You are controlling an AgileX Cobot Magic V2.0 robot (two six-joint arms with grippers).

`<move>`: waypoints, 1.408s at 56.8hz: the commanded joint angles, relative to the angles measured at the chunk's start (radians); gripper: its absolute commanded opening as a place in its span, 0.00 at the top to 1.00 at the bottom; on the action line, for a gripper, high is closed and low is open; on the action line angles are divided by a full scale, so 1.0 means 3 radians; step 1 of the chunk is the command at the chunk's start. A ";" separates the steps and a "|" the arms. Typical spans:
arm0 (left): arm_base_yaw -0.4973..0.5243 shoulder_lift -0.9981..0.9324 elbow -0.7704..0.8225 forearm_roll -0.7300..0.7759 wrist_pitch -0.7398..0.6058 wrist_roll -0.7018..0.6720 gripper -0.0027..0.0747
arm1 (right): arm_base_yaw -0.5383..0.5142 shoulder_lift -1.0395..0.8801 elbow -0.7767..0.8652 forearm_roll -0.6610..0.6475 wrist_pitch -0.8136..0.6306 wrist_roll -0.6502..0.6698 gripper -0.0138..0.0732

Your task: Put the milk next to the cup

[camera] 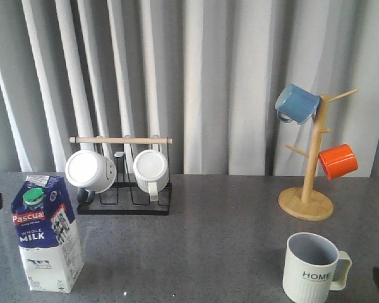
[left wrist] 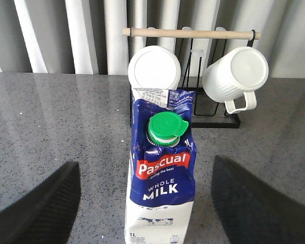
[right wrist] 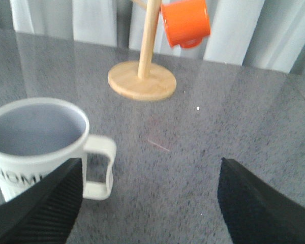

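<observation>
The milk [camera: 47, 233] is a tall blue-and-white carton with a green cap, upright at the table's front left. In the left wrist view the milk [left wrist: 160, 188] stands between the fingers of my left gripper [left wrist: 145, 163], which is partly closed, with table showing on both sides of the carton. The cup [camera: 311, 268], a pale ribbed mug lettered HOME, stands at the front right with its handle to the right. My right gripper [right wrist: 151, 162] is open over bare table just right of the cup [right wrist: 35, 147], one finger [right wrist: 40, 213] close to the handle.
At the back left a black wire rack [camera: 123, 201] with a wooden bar holds two white mugs. On the right stands a wooden mug tree [camera: 306, 202] with a blue mug [camera: 297, 103] and an orange mug [camera: 338, 161]. Grey curtains hang behind the table.
</observation>
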 commanded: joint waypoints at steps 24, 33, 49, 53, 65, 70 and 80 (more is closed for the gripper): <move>-0.0013 -0.0033 -0.0117 -0.0040 -0.0253 -0.0012 0.32 | -0.0024 0.1525 0.0383 -0.0377 -0.2562 0.0093 0.22; -0.0013 -0.0033 -0.0117 -0.0040 -0.0253 -0.0012 0.32 | -0.0024 0.1771 0.0306 -0.0250 -0.2777 0.0194 0.22; -0.0013 -0.0033 -0.0117 -0.0040 -0.0253 -0.0012 0.32 | -0.0024 0.1989 -0.0050 -0.0240 -0.2811 0.0409 0.22; -0.0013 -0.0033 -0.0117 -0.0040 -0.0253 -0.0012 0.32 | -0.0024 0.2034 -0.0157 -0.0267 -0.2785 0.0492 0.22; -0.0013 -0.0033 -0.0117 -0.0040 -0.0253 -0.0012 0.32 | -0.0024 0.2182 -0.0451 -0.0331 -0.2449 0.0528 0.24; -0.0013 -0.0033 -0.0117 -0.0040 -0.0253 -0.0012 0.32 | -0.0024 0.2260 -0.0544 -0.0394 -0.2394 0.0528 0.32; -0.0013 -0.0033 -0.0117 -0.0039 -0.0250 -0.0012 0.32 | -0.0024 0.2325 -0.0614 -0.0507 -0.2360 0.0528 0.78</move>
